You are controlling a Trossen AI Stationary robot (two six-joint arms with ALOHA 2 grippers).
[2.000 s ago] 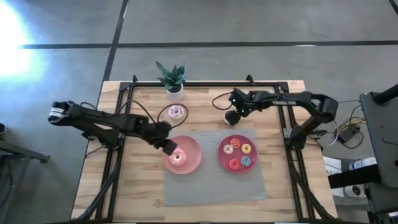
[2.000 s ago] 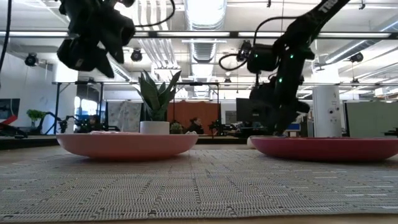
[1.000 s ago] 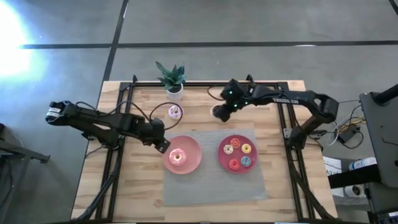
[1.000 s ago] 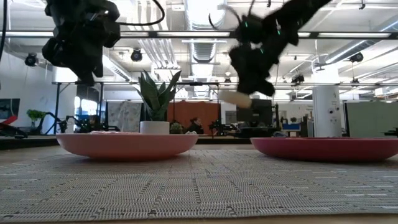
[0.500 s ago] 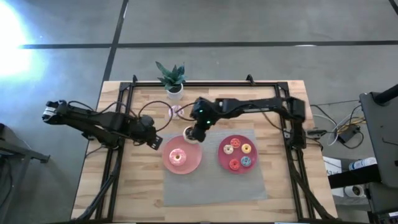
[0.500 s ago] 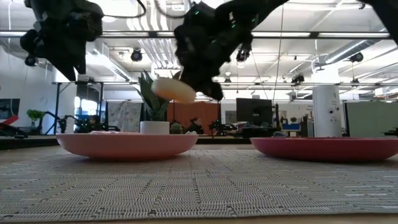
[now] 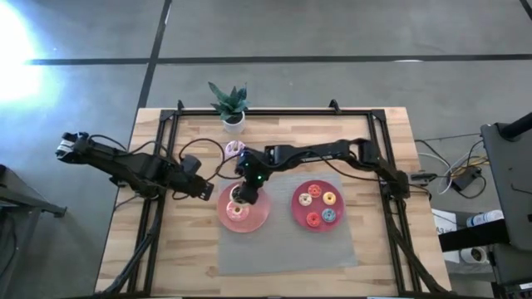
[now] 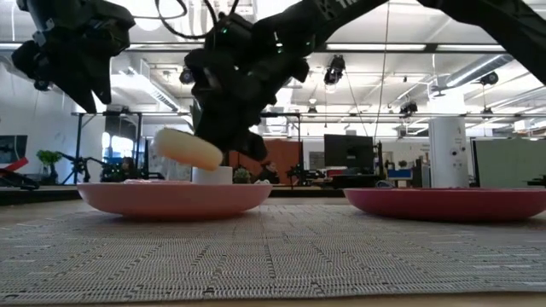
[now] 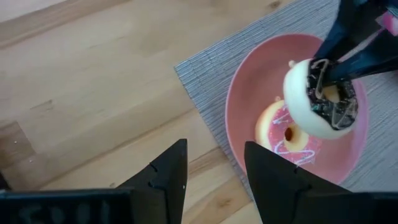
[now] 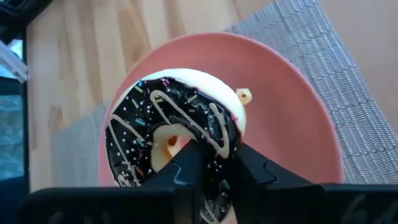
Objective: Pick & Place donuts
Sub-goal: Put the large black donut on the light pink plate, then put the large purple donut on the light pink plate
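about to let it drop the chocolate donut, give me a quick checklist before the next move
1. Grip: right gripper fingers pinch the chocolate donut through its hole: ok.
2. Over target: the donut hangs above the left pink plate: ok.
3. Height: the donut is clear of the plate rim, not yet set down: ok.
4. Landing spot: the pink donut already lies on the plate, partly under the carried one: not ok.
5. Left gripper is open, off the plate over bare wood: ok.
6. Exact gap between the two donuts: cannot tell.

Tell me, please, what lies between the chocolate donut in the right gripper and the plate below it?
The pink donut lies on the left plate beneath the held chocolate donut, in the left wrist view.
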